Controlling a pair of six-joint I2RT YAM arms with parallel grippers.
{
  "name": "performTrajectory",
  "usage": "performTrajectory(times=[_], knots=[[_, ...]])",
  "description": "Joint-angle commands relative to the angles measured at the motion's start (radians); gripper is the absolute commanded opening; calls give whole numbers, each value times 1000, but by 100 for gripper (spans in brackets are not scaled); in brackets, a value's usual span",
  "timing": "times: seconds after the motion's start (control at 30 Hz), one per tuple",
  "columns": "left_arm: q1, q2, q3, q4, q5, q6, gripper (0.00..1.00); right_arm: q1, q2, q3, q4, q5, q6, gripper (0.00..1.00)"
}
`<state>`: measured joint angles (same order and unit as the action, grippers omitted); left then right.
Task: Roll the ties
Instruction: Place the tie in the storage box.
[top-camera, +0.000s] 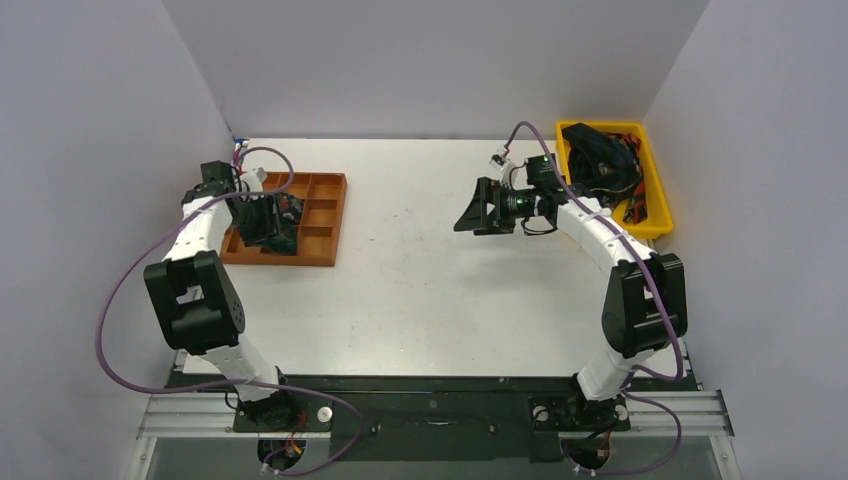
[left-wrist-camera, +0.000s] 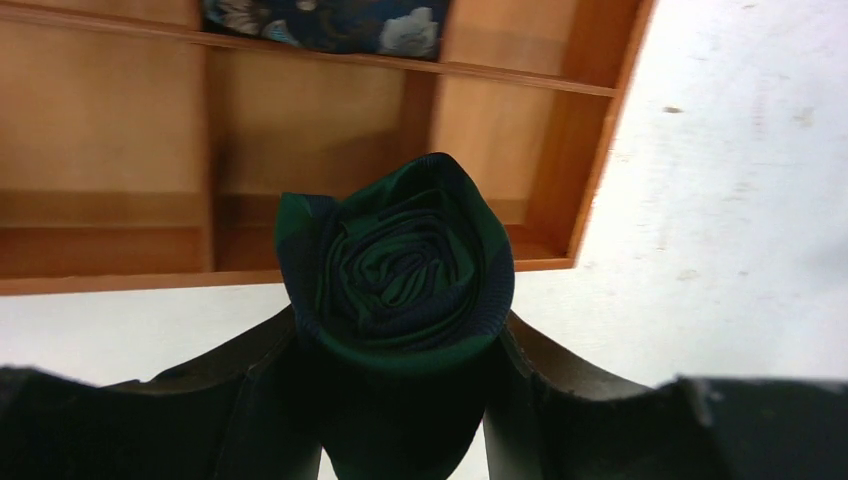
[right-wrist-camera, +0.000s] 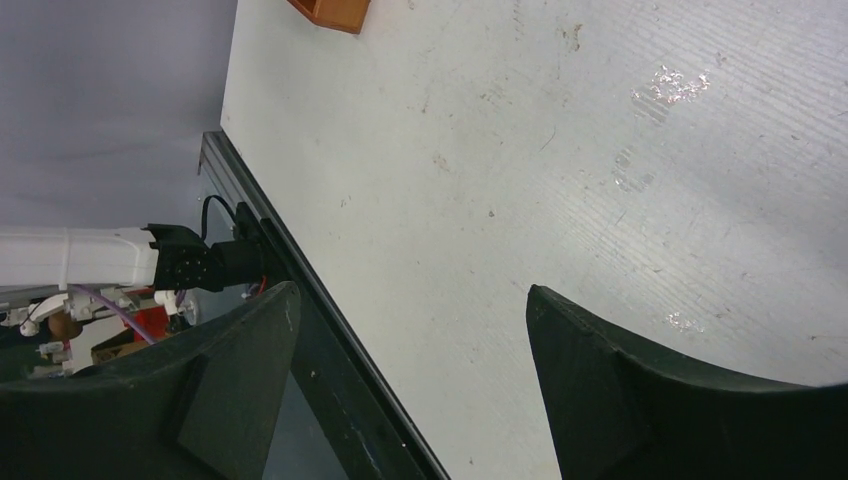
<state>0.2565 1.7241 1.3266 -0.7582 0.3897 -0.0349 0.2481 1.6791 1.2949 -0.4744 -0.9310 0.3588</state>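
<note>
One rolled dark green-and-navy fabric tie coil sits clamped in the left gripper over the orange wooden compartment tray by the table's left edge. The right gripper gapes wide. A yellow plastic bin in the far-right corner holds tangled dark ties.

Top external: high, behind the arm bases at the bottom edge, looking down and forward. Whole table in frame, wooden tray upper left, yellow bin upper right.
Left wrist: very close, looks out past left gripper at bottom; rolled tie centre, tray compartments across the top.
Right wrist: higher off the table, tilted; right gripper at bottom, edge rail diagonal at left, tray corner at top edge.
Tray shows in all three.
</note>
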Motion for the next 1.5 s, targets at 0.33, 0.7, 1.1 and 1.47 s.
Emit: performTrajectory(times=[0.33, 0.7, 1.1, 1.47], knots=[[-22, 115, 90, 43, -188, 182, 0, 2, 19, 32, 7, 6, -22, 79], [-82, 196, 50, 123, -257, 185, 29, -9, 13, 25, 4, 5, -18, 80], [-81, 158, 114, 42, -245, 173, 61, -18, 19, 38, 3, 2, -15, 80], [-92, 135, 163, 3, -248, 180, 63, -14, 22, 42, 7, -2, -13, 80]])
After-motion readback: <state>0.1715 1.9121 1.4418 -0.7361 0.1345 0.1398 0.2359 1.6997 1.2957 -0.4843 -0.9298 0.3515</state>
